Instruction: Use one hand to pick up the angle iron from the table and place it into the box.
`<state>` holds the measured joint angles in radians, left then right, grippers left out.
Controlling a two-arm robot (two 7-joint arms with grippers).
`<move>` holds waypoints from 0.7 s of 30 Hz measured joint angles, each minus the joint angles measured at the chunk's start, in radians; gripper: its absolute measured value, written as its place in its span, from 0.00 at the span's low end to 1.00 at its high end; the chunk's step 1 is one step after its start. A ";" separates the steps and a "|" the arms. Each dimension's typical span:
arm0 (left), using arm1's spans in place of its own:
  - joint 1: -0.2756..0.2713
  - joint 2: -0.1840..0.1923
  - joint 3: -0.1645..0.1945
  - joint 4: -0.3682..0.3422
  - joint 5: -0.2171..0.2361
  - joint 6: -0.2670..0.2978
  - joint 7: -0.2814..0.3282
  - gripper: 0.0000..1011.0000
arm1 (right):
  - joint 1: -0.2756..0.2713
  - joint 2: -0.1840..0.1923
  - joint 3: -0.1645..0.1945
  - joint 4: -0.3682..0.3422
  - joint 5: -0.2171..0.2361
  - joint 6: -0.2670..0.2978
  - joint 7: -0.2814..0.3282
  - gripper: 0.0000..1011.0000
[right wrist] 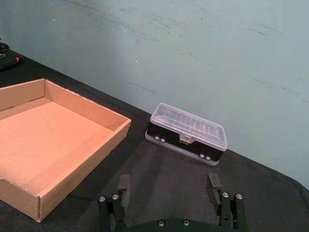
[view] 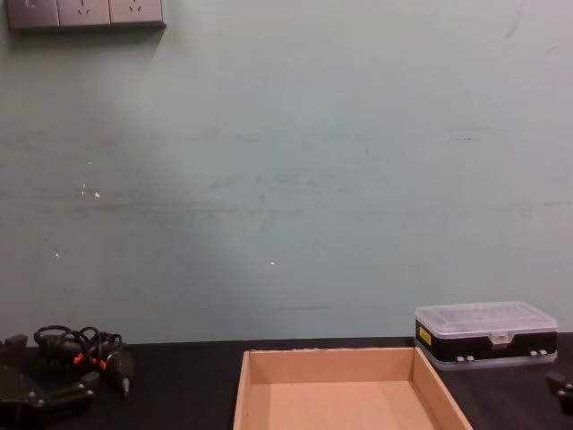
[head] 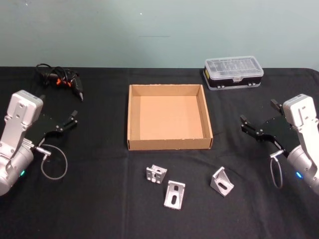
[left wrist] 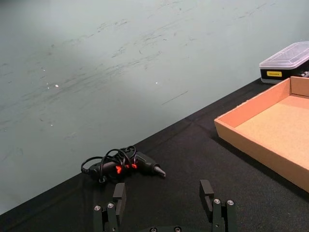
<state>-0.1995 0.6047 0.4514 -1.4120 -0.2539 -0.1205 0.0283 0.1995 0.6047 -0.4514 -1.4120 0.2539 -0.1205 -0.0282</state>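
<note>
Head view first: three silver brackets are lying on the black bench (head: 99, 209), in front of the box (head: 169, 144) and on the robot's side of it. The left angle iron (head: 156, 174) is sitting nearest the box's front wall. The middle angle iron (head: 174, 194) is resting just beside it, closer to the robot. The right angle iron (head: 222, 181) is standing a little apart, off to the right. All three are lying apart from the box.

The left hand (head: 67, 122) is hanging out to the left of the box, well apart from the brackets, and the right hand (head: 251, 127) is mirroring it out on the right, so the box is sitting between the two.

The wrist views are settling the grip question. In the left wrist view the left hand's fingers (left wrist: 119, 193) are spread wide, released and grasping nothing. In the right wrist view the right hand's fingers (right wrist: 213, 186) are likewise parted.

Around the edges, a black tool wrapped in its cable (head: 62, 79) is lying toward the far left of the bench, beyond the left hand. A black case with a clear lid (head: 234, 72) is sitting just past the box's far right corner, near the wall. The chest view is looking low across the bench and adding a row of wall sockets (view: 85, 12) high up on the left.
</note>
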 joint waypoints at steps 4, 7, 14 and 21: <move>0.000 0.000 0.000 0.000 0.000 0.000 0.000 0.99 | 0.000 0.000 0.000 0.000 0.000 0.000 0.000 0.99; 0.000 0.000 0.000 0.000 0.000 0.000 0.000 0.99 | 0.000 0.000 0.000 0.000 0.000 0.000 0.000 0.99; 0.000 0.000 0.000 0.000 0.000 0.000 0.000 0.99 | 0.000 0.000 0.000 0.000 0.000 0.000 0.000 0.99; 0.000 0.000 0.000 0.000 0.000 0.000 0.000 0.99 | 0.000 0.000 0.000 0.000 0.000 0.000 0.000 0.99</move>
<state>-0.1995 0.6047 0.4514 -1.4120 -0.2539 -0.1206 0.0283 0.1996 0.6047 -0.4514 -1.4120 0.2539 -0.1205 -0.0283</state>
